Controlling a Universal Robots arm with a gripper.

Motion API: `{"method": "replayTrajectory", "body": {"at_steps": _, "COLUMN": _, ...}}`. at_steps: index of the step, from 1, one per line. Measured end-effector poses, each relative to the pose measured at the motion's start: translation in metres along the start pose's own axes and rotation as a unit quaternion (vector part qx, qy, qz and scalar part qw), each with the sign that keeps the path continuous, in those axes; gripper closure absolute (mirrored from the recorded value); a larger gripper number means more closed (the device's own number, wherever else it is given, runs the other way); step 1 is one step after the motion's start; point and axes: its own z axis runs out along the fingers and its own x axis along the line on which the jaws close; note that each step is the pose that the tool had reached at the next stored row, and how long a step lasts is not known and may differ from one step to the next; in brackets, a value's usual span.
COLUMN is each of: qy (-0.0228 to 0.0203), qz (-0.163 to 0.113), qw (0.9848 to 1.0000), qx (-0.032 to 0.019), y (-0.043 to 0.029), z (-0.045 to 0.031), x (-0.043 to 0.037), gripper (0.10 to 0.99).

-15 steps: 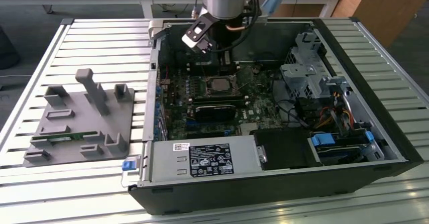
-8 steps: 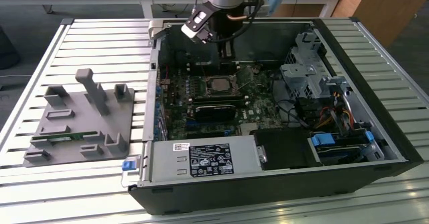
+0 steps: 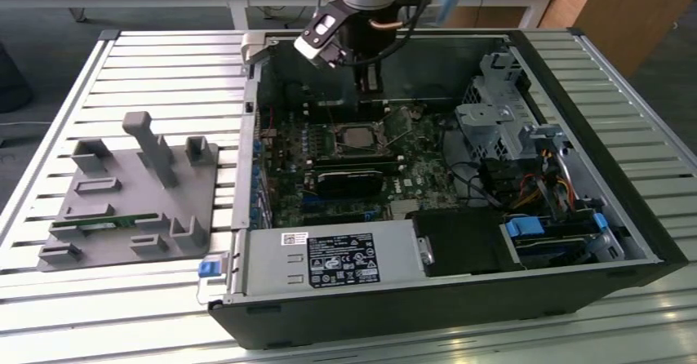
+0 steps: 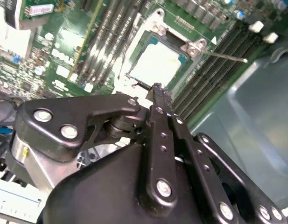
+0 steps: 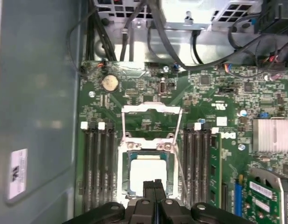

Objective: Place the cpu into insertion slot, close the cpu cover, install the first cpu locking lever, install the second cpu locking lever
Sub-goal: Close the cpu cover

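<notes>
Gripper [image 4: 157,89]: fingers pressed together tip to tip with no gap and nothing between them; the tips hang just over one edge of the socket, close to the cpu
Cpu [image 5: 147,173]: lies flat inside the insertion slot, pale metal top facing up and uncovered
Insertion slot [image 5: 126,161]: near the middle of the motherboard, between two banks of memory slots
Cpu cover [image 5: 151,110]: swung open off the slot and attached at the slot's edge; green board shows through its square window
Locking lever [image 4: 228,57]: thin silver rod standing out at an angle from a corner of the slot
Memory slots [image 5: 99,168]: long, narrow, black, running along both sides of the socket
Motherboard [image 5: 134,88]: on the floor of the open computer case
Computer case [image 3: 436,307]: on its side on the slatted worktop [image 3: 142,54], toward the exterior view's right edge
Grey fixture [image 3: 130,201]: near the worktop's edge at the exterior view's left, just beside the case
</notes>
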Motion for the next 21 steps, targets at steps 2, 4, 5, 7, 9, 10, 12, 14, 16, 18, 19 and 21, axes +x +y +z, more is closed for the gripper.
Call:
{"method": "replayTrajectory", "body": {"at_steps": 2, "qy": 0.0002, "qz": 0.000, "qw": 1.0000, "qx": -0.0001, "y": 0.0000, "z": 0.0005, "x": -0.0061, "gripper": 0.980}}
{"method": "replayTrajectory", "body": {"at_steps": 4, "qy": 0.0001, "qz": 0.000, "qw": 1.0000, "qx": 0.0005, "y": 0.0022, "z": 0.0010, "x": -0.0088, "gripper": 0.980}}
{"method": "replayTrajectory", "body": {"at_steps": 5, "qy": 0.0003, "qz": 0.000, "qw": 1.0000, "qx": 0.0013, "y": 0.0050, "z": 0.0015, "x": -0.0090, "gripper": 0.980}}
{"method": "replayTrajectory", "body": {"at_steps": 7, "qy": 0.0001, "qz": 0.000, "qw": 1.0000, "qx": 0.0033, "y": 0.0126, "z": 0.0021, "x": -0.0090, "gripper": 0.980}}
{"method": "replayTrajectory", "body": {"at_steps": 9, "qy": 0.0002, "qz": 0.000, "qw": 1.0000, "qx": 0.0040, "y": 0.0211, "z": 0.0030, "x": -0.0090, "gripper": 0.980}}
{"method": "replayTrajectory", "body": {"at_steps": 10, "qy": 0.0002, "qz": 0.000, "qw": 1.0000, "qx": 0.0041, "y": 0.0243, "z": 0.0034, "x": -0.0090, "gripper": 0.980}}
{"method": "replayTrajectory", "body": {"at_steps": 12, "qy": 0.0002, "qz": 0.000, "qw": 1.0000, "qx": 0.0042, "y": 0.0311, "z": 0.0038, "x": -0.0090, "gripper": 0.980}}
{"method": "replayTrajectory", "body": {"at_steps": 14, "qy": 0.0002, "qz": 0.000, "qw": 1.0000, "qx": 0.0042, "y": 0.0376, "z": 0.0044, "x": -0.0087, "gripper": 0.980}}
{"method": "replayTrajectory", "body": {"at_steps": 16, "qy": 0.0001, "qz": 0.000, "qw": 1.0000, "qx": 0.0042, "y": 0.0431, "z": 0.0050, "x": -0.0079, "gripper": 0.980}}
{"method": "replayTrajectory", "body": {"at_steps": 18, "qy": 0.0002, "qz": 0.000, "qw": 1.0000, "qx": 0.0045, "y": 0.0499, "z": 0.0059, "x": -0.0069, "gripper": 0.980}}
{"method": "replayTrajectory", "body": {"at_steps": 19, "qy": 0.0002, "qz": 0.000, "qw": 1.0000, "qx": 0.0046, "y": 0.0526, "z": 0.0064, "x": -0.0066, "gripper": 0.980}}
{"method": "replayTrajectory", "body": {"at_steps": 21, "qy": 0.0001, "qz": 0.000, "qw": 1.0000, "qx": 0.0049, "y": 0.0572, "z": 0.0071, "x": -0.0057, "gripper": 0.980}}
